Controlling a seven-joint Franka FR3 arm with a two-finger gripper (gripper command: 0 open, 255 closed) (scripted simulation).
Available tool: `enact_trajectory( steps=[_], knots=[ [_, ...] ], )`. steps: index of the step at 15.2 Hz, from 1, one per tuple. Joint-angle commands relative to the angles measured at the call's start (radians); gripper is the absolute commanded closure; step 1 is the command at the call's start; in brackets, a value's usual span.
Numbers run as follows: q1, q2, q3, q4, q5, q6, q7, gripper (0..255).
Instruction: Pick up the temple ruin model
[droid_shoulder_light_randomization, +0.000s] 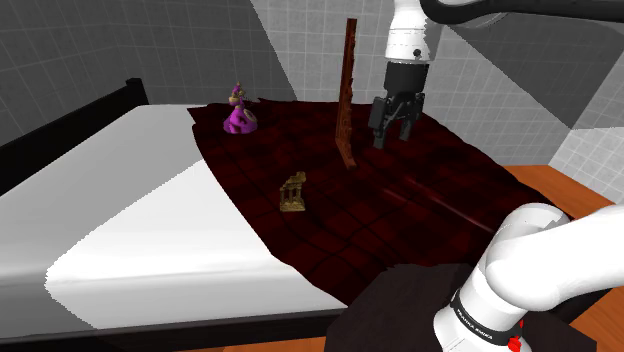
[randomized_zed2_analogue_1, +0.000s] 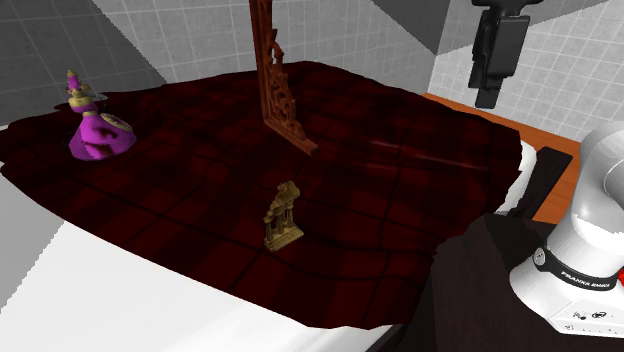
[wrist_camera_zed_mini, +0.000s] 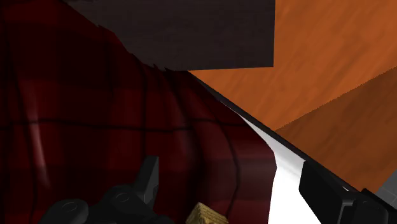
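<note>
Domestic bedroom. Evidence: a bed (droid_shoulder_light_randomization: 130, 200) with a white sheet and a black frame (droid_shoulder_light_randomization: 70, 128), partly covered by a dark red checked blanket (droid_shoulder_light_randomization: 420, 190). Grey tiled walls (droid_shoulder_light_randomization: 100, 40) stand behind it. An orange wood-toned floor (droid_shoulder_light_randomization: 550, 185) runs alongside it.

**Findings: Items Cropped, Hidden or Indistinct**

In the wrist view, the temple ruin model (wrist_camera_zed_mini: 206, 216) was cut by the frame edge. Just a tan corner showed between the fingers (wrist_camera_zed_mini: 150, 181) of the gripper (wrist_camera_zed_mini: 230, 168). In the second exterior view, the upright carved wooden panel (randomized_zed2_analogue_1: 276, 80) ran off the top edge, as did the gripper's upper body. In the shoulder view, the stand (droid_shoulder_light_randomization: 400, 303) was cropped at the bottom edge and partly hidden behind the arm (droid_shoulder_light_randomization: 525, 265). The purple figurine (droid_shoulder_light_randomization: 239, 113) was too small to identify.
</note>
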Motion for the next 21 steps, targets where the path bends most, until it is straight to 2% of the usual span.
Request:
enact_trajectory(
  steps=[1,11,21],
  knots=[
    [0.000,0.000,0.000,0.000,0.000,0.000,0.000,0],
    [-0.008,0.345,-0.063,0.071,0.074,0.230,-0.073,0],
    [-0.012,0.733,-0.104,0.278,0.195,0.353,-0.165,0]
  ],
)
